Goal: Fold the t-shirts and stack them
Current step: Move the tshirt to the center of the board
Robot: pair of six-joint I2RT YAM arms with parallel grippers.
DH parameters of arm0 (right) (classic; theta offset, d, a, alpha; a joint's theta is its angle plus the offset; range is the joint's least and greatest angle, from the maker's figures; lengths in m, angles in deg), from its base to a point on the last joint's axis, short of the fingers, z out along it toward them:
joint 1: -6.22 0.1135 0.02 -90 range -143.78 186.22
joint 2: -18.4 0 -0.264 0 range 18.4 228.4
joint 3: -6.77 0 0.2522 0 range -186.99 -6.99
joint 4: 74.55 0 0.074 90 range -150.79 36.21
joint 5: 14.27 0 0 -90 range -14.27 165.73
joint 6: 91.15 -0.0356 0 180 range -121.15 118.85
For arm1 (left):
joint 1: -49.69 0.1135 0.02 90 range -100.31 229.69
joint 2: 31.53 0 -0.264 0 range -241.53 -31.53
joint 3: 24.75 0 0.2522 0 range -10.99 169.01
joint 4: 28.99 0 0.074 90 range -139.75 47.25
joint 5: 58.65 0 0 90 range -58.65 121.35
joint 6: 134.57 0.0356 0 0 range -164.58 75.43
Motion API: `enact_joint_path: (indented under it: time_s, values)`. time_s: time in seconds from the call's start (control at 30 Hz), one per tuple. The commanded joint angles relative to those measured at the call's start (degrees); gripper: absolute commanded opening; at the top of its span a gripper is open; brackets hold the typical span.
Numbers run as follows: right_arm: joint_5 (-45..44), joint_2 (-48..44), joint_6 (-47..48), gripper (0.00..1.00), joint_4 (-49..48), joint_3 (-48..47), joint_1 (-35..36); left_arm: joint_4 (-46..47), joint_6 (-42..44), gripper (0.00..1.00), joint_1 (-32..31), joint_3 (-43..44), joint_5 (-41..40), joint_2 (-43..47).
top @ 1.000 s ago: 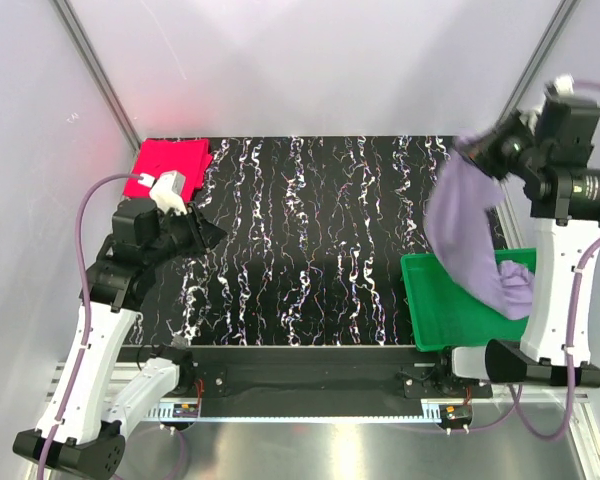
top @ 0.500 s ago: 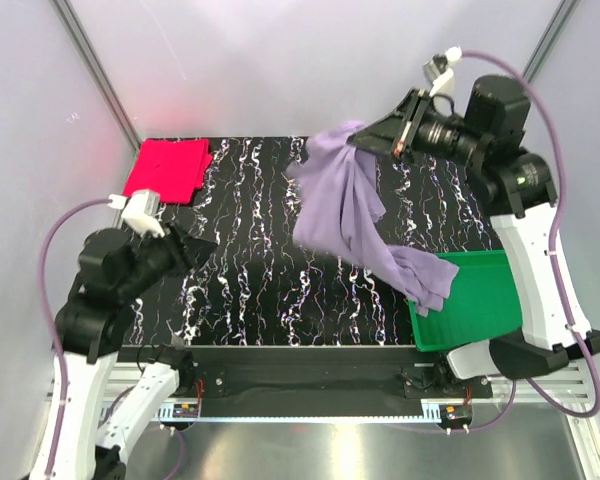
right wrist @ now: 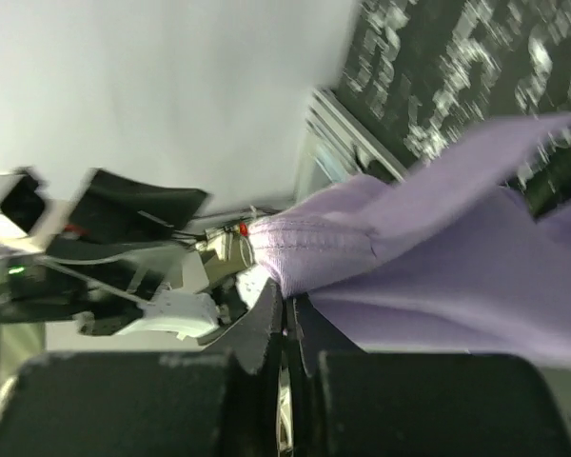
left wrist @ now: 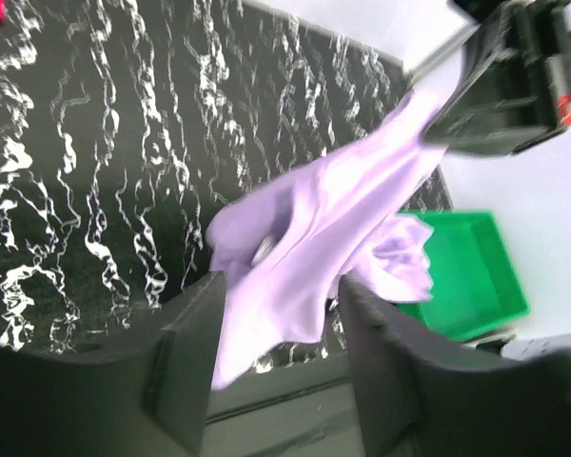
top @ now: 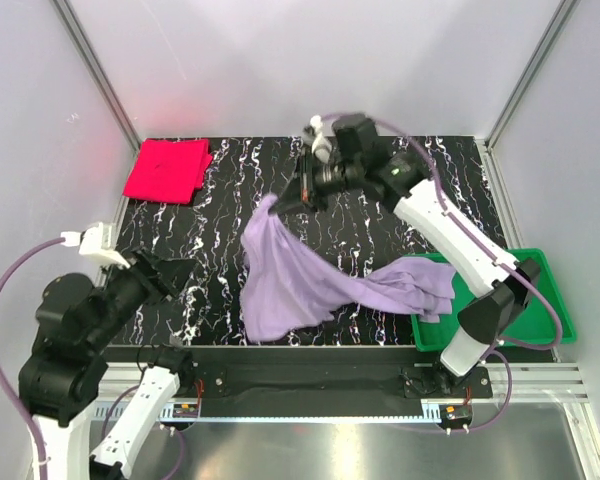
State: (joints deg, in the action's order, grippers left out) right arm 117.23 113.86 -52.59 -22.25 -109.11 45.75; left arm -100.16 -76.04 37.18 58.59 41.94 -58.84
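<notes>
The lavender t-shirt [top: 300,275] hangs from my right gripper [top: 280,200] over the middle of the black mat, its tail trailing to the green tray [top: 500,320]. The right gripper [right wrist: 290,295] is shut on a hem of the shirt [right wrist: 428,248]. The folded pink-red t-shirt [top: 168,168] lies at the mat's far left corner. My left gripper [top: 185,272] is open and empty at the mat's near left; in its wrist view its jaws [left wrist: 276,324] stand apart, with the lavender shirt [left wrist: 333,228] beyond them.
The green tray [left wrist: 462,271] stands at the near right, partly off the mat. White walls and metal posts close the back and sides. The black rail of the arm bases runs along the near edge [top: 300,375].
My right arm has swung left from above the tray, carrying the lavender shirt out over the mat's middle. My left arm has drawn back toward the near edge.
</notes>
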Motion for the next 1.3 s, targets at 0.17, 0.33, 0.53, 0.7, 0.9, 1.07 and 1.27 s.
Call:
enact_joint_path:
  time_s: [0.17, 0.33, 0.53, 0.7, 0.9, 1.07, 1.27]
  values:
    - [3.5, 3.7, -7.3, 0.04, -14.2, -41.9, 0.1, 4.7, -4.0, 0.73, 0.1, 1.9, -4.3, 2.1]
    - [4.7, 7.2, -22.6, 0.02, -34.5, -48.3, 0.3, 7.7, -4.1, 0.82, 0.0, 1.8, -4.1, 1.1]
    - [2.8, 4.1, -18.0, 0.02, -32.0, -40.5, 0.3, 7.4, -3.9, 0.91, 0.1, 2.2, -5.7, 2.3]
    - [-6.3, -9.8, -8.7, 0.06, -23.2, -8.8, -0.1, 4.1, -3.5, 0.92, 0.1, 3.4, -6.9, 2.6]
    - [-14.8, -16.8, -1.0, 0.06, -9.7, 16.3, -5.3, 0.0, -2.7, 0.88, 0.0, 1.4, -3.2, 0.0]
    - [-18.5, -18.3, 2.6, 0.04, -5.7, 27.1, -15.1, 1.6, -1.8, 0.74, 0.0, -4.5, 9.2, -7.7]
    - [-24.3, -12.3, 13.8, 0.04, 2.5, 24.2, -22.6, 7.2, -4.0, 0.76, -2.3, -11.0, 12.5, -12.0]
